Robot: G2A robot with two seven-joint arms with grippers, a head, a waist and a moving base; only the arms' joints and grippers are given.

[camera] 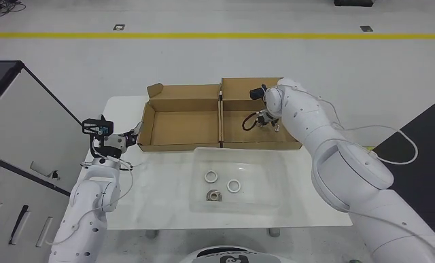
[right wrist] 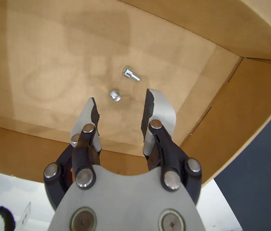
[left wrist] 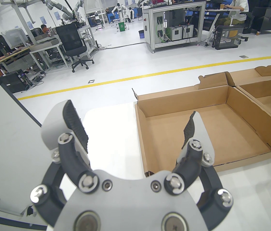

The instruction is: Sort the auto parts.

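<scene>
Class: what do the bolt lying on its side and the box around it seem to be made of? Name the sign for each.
Bolt: probably steel, bright plated finish; it glints silver. Box: cardboard, matte brown; folded flaps and creases show.

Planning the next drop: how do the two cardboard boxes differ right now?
The right cardboard box holds two metal fasteners, a bolt lying on its side and a second fastener standing on end; the left cardboard box shows a bare floor. The right gripper is open above the right box's floor; the left gripper is open beside the left box, over the table. Both are brown, open-topped, side by side.
</scene>
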